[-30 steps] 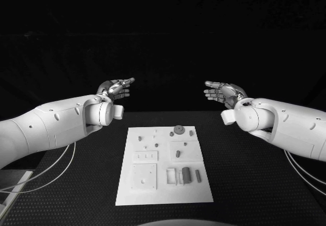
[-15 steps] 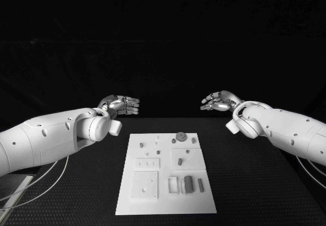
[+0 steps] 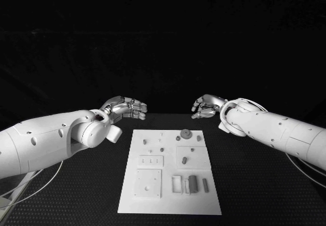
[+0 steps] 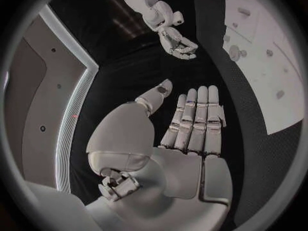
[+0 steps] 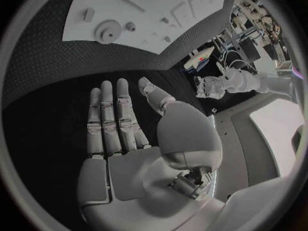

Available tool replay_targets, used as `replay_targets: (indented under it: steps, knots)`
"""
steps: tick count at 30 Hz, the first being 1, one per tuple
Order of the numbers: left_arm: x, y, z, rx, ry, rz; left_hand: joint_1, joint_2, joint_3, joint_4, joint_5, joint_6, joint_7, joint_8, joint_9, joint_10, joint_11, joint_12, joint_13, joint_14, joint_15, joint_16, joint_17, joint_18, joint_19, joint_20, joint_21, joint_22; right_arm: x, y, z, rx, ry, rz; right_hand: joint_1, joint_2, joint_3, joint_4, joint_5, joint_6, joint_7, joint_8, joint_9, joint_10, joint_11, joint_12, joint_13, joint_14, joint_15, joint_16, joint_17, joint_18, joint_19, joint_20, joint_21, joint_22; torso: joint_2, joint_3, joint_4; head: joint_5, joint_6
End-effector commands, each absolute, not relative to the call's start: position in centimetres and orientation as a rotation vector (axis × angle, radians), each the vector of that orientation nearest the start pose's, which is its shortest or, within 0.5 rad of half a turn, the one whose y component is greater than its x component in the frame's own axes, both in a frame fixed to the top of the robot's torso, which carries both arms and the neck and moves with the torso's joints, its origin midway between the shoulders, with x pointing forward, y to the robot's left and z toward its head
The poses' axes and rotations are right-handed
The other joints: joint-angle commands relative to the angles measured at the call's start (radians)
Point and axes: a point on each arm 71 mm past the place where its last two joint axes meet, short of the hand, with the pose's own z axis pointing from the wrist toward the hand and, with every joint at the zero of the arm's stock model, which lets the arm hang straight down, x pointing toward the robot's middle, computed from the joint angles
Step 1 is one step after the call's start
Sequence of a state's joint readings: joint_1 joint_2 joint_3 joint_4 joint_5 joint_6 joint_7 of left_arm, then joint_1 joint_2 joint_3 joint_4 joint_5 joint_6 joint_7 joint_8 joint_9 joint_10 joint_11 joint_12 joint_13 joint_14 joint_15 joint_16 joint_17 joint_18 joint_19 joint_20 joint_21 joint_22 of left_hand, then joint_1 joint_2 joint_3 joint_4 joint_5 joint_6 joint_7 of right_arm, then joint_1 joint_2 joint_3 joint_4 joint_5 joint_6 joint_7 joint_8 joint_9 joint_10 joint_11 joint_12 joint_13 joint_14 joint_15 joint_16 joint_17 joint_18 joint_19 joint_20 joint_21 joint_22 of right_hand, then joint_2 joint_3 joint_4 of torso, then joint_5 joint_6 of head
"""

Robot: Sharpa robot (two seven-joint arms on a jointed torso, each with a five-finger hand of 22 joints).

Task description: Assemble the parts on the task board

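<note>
The task board [image 3: 170, 172] lies flat in the middle of the black desk [image 3: 264, 188], with its long side running away from the robot. Small grey parts [image 3: 192, 182] lie on it: a round disc [image 3: 185, 133] near the far edge, small pegs beside it, and some longer pieces in the near right corner.

Both hands are in the air beyond the far end of the board, well apart from each other. The left hand [image 3: 126, 108] holds nothing; its fingers [image 4: 195, 120] lie straight, side by side. The right hand [image 3: 207, 105] also holds nothing, and its fingers [image 5: 112, 118] are partly curled with the thumb apart.
</note>
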State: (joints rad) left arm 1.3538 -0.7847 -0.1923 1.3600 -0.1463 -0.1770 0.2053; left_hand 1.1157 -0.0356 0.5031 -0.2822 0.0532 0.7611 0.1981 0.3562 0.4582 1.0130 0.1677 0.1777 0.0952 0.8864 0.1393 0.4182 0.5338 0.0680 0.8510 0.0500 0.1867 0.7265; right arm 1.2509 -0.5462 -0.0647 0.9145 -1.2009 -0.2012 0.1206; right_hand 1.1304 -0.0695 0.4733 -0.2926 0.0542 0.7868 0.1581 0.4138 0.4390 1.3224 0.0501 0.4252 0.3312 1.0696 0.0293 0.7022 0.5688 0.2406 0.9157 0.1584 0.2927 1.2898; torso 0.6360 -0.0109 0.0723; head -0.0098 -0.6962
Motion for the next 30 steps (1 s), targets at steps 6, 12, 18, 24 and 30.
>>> replay_targets:
  steps: [6, 12, 18, 24, 30]
  knots:
    - [52.5, 21.9, -17.7, -0.909, 1.731, -1.349, -0.026, -0.004, -0.011, 0.001, -0.002, 0.002, 0.010, -0.014, -0.007, 0.002, 0.005, -0.015, -0.006, 0.004, 0.002, -0.008, 0.004, -0.015, 0.004, -0.003, -0.002, -0.003, 58.2, -20.6, -20.3, -0.226, 1.765, 0.535, 0.034, -0.002, -0.068, 0.002, 0.001, 0.035, -0.018, -0.067, 0.009, -0.096, -0.027, 0.575, 0.557, 0.075, -0.110, 0.455, 0.407, 0.021, 0.222, -0.105, 0.225, 0.034, 0.047, -0.0131, 0.0521, -0.026, 0.004]
    - [52.4, 21.4, -17.9, -0.918, 1.750, -1.344, -0.043, -0.009, -0.016, 0.006, -0.002, 0.003, 0.010, -0.016, -0.009, 0.005, 0.005, -0.018, -0.008, 0.002, 0.003, -0.013, 0.006, -0.018, 0.003, -0.004, -0.006, -0.005, 57.5, -18.9, -20.4, -0.355, 1.759, 0.494, 0.027, -0.005, -0.061, 0.002, 0.000, 0.012, -0.012, -0.100, 0.004, -0.101, -0.019, 0.653, 0.622, 0.083, -0.106, 0.526, 0.460, 0.021, 0.229, -0.117, 0.315, 0.049, 0.071, -0.0200, 0.0672, -0.043, 0.012]
    - [52.1, 21.1, -17.9, -0.914, 1.760, -1.356, -0.048, -0.010, -0.017, 0.007, -0.001, 0.004, 0.010, -0.017, -0.010, 0.005, 0.005, -0.020, -0.009, 0.001, 0.003, -0.016, 0.007, -0.019, 0.002, -0.004, -0.008, -0.005, 57.0, -18.1, -21.0, -0.409, 1.764, 0.466, 0.023, -0.014, -0.052, 0.002, -0.001, 0.001, -0.006, -0.124, -0.005, -0.107, -0.012, 0.725, 0.670, 0.086, -0.099, 0.595, 0.504, 0.021, 0.228, -0.133, 0.400, 0.047, 0.093, -0.0276, 0.0767, -0.052, 0.016]
    - [52.0, 20.9, -17.9, -0.913, 1.764, -1.360, -0.050, -0.010, -0.017, 0.008, -0.001, 0.003, 0.010, -0.018, -0.011, 0.005, 0.005, -0.022, -0.010, 0.000, 0.004, -0.017, 0.007, -0.020, 0.001, -0.005, -0.009, -0.006, 56.9, -18.8, -21.3, -0.403, 1.777, 0.464, 0.017, -0.017, -0.039, 0.002, -0.001, 0.004, -0.002, -0.133, -0.010, -0.108, -0.009, 0.754, 0.683, 0.086, -0.096, 0.626, 0.518, 0.021, 0.217, -0.141, 0.455, 0.046, 0.111, -0.0316, 0.0846, -0.060, 0.011]
    - [52.1, 21.2, -17.9, -0.917, 1.763, -1.354, -0.052, -0.010, -0.017, 0.008, -0.002, 0.003, 0.011, -0.019, -0.012, 0.005, 0.006, -0.022, -0.010, 0.000, 0.004, -0.018, 0.008, -0.020, 0.001, -0.005, -0.010, -0.006, 56.4, -19.2, -21.2, -0.406, 1.790, 0.461, 0.011, -0.018, -0.034, 0.002, -0.001, 0.010, 0.001, -0.135, -0.011, -0.104, -0.006, 0.768, 0.686, 0.090, -0.093, 0.641, 0.523, 0.021, 0.216, -0.145, 0.482, 0.045, 0.119, -0.0333, 0.0845, -0.062, 0.012]
